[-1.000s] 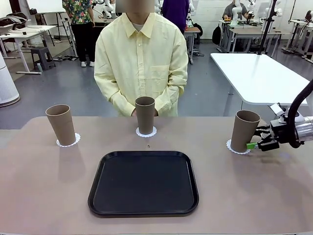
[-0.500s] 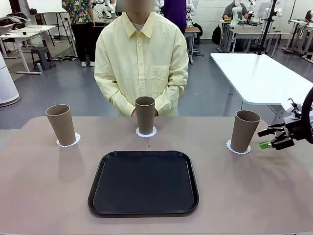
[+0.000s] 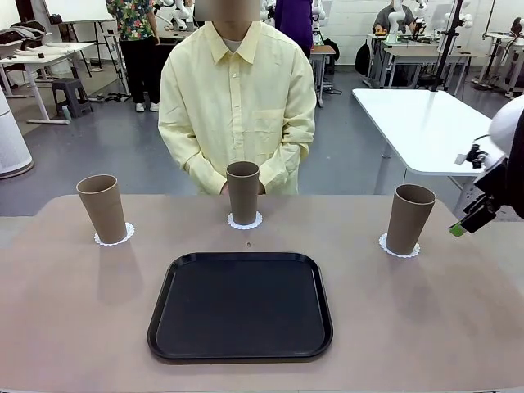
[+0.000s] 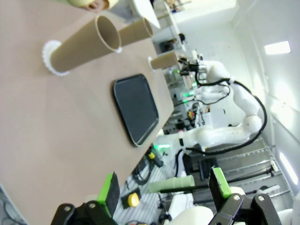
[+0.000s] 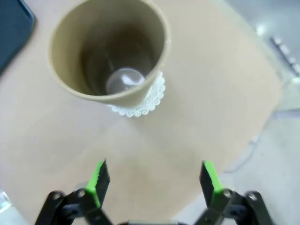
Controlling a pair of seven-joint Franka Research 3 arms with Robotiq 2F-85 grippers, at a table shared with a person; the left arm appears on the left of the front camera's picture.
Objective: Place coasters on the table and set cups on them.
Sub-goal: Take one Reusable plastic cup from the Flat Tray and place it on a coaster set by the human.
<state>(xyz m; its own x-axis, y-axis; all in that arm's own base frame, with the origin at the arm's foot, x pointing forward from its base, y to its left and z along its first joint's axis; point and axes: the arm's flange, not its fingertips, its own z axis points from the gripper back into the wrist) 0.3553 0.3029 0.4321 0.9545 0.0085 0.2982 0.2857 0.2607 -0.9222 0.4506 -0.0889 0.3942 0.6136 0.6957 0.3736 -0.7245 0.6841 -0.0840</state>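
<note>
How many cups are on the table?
3. The left cup stands at the far left, the middle cup before the person, the right cup at the far right, each on a coaster. None seems hidden.

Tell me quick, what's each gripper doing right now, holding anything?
Left gripper: open, holding nothing.
Right gripper: open, holding nothing, hanging to the right of the right cup on its coaster.

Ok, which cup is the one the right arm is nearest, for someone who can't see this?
Start from the black tray in the middle of the tan table. Three brown cups stand beyond it in a row, each on a white lacy coaster. It's the cup at the right end, closest to the right gripper, whose fingers are spread, apart from it.
</note>
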